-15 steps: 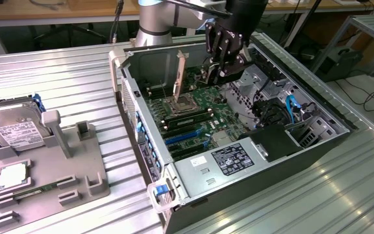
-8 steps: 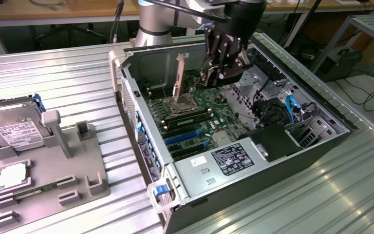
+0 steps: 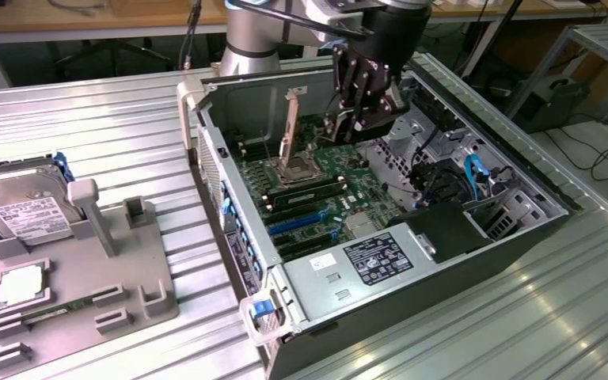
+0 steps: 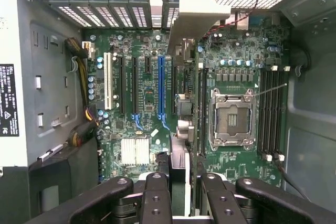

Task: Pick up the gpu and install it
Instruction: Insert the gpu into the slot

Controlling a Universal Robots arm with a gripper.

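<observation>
the end effector [image 4: 178, 192] is clamped on the gpu [image 4: 181, 77], holding it edge-on above the motherboard [image 4: 142, 98] inside the open computer case [image 3: 515, 237] on the worktop [image 3: 104, 119].

gpu [image 4: 181, 77] — edge-on, upright above motherboard

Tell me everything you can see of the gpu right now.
The gpu appears edge-on in the wrist view: a thin card, dark where it is gripped, with a pale silver metal bracket at its far end. The gripper is clamped on it, fingers on either face. It hangs inside the open computer case over the green motherboard, running parallel to the expansion slots, close to the blue slot. Whether its lower edge touches a slot cannot be made out.
</observation>
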